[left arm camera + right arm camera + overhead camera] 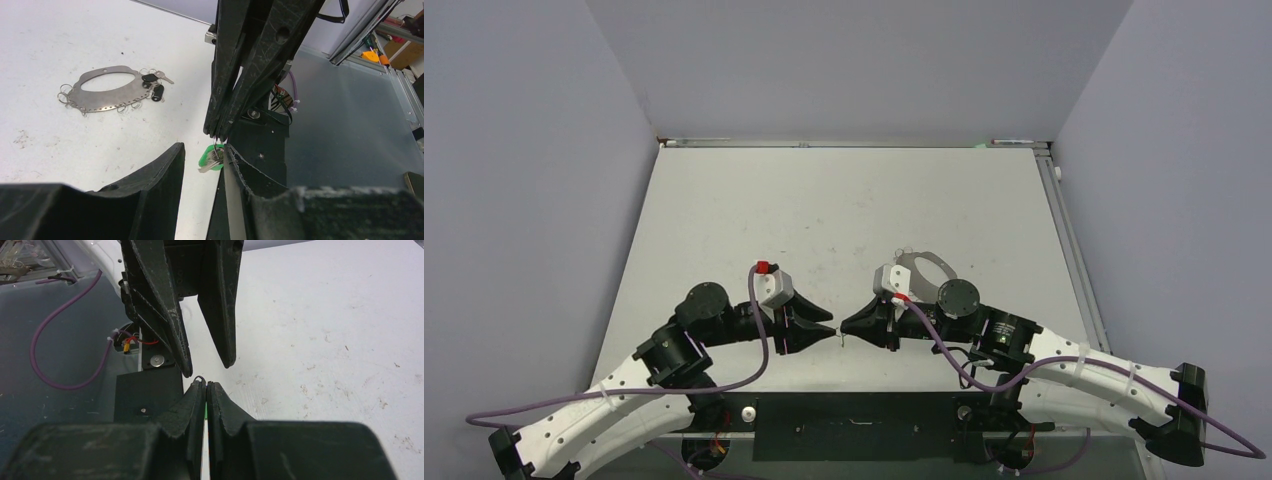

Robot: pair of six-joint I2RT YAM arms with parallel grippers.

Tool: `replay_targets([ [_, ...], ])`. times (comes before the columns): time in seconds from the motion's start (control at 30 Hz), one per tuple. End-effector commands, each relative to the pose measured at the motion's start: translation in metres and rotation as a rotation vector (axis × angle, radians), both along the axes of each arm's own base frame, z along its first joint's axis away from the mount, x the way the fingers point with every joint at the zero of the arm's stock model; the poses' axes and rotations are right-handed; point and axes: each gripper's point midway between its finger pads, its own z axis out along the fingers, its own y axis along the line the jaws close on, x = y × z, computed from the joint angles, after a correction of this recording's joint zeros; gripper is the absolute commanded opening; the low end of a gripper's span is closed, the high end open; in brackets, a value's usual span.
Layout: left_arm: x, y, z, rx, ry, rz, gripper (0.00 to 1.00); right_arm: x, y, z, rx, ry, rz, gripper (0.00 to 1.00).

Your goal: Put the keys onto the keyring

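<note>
The keyring (100,102) is a flat pale grey oval metal loop edged with small rings; it lies on the white table, also in the top view (921,262) beyond my right wrist. Two dark-headed keys (154,86) lie at its right end. My right gripper (205,383) is shut on a small wire ring from which the green-headed key (212,157) hangs. In the left wrist view that gripper (218,136) comes down from above. My left gripper (202,147) is open, with the green key just beyond its right fingertip. The two grippers meet tip to tip (838,333).
A black mounting plate (864,438) runs along the table's near edge between the arm bases. Purple cables (47,352) loop beside the arms. Grey walls enclose the table (844,210) on three sides, with a metal rail (1069,240) on the right.
</note>
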Motion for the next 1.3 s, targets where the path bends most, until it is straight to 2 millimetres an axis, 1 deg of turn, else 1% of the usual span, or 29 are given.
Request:
replay_targets([
  [0.0,-0.01,-0.004,0.019,-0.073,-0.082,-0.071,0.31,-0.007,0.003,0.042,0.107,-0.04,0.038,0.05],
  [0.13,-0.016,-0.005,0.019,-0.083,-0.083,-0.101,0.31,-0.008,0.005,0.044,0.113,-0.039,0.048,0.05],
  [0.47,-0.017,-0.006,0.016,-0.087,-0.078,-0.114,0.29,-0.01,0.009,0.045,0.121,-0.03,0.068,0.05],
  [0.6,-0.017,-0.008,0.013,-0.079,-0.071,-0.121,0.2,-0.011,0.01,0.046,0.129,-0.031,0.074,0.05],
  [0.8,-0.019,-0.008,0.011,-0.072,-0.067,-0.13,0.11,-0.012,0.01,0.047,0.132,-0.03,0.078,0.05],
  [0.83,-0.019,-0.008,0.012,-0.074,-0.069,-0.134,0.07,-0.012,0.01,0.047,0.131,-0.03,0.079,0.05],
  [0.87,-0.02,-0.008,0.012,-0.074,-0.069,-0.138,0.01,-0.012,0.01,0.047,0.131,-0.03,0.08,0.05],
  [1.0,-0.022,-0.006,0.015,-0.084,-0.082,-0.143,0.0,-0.012,0.011,0.046,0.129,-0.026,0.08,0.05],
  [1.07,-0.02,-0.003,0.019,-0.09,-0.099,-0.122,0.0,-0.01,0.011,0.047,0.131,-0.02,0.064,0.06],
  [1.13,-0.014,0.001,0.021,-0.092,-0.124,-0.081,0.0,-0.001,0.01,0.046,0.123,-0.01,0.009,0.21],
  [1.2,-0.007,0.006,0.023,-0.093,-0.145,-0.029,0.0,0.015,0.006,0.044,0.108,0.003,-0.088,0.39],
  [1.23,-0.003,0.009,0.023,-0.091,-0.154,-0.004,0.0,0.026,0.003,0.043,0.1,0.013,-0.156,0.44],
  [1.27,0.004,0.012,0.024,-0.092,-0.162,0.033,0.0,0.037,-0.001,0.042,0.092,0.024,-0.232,0.46],
])
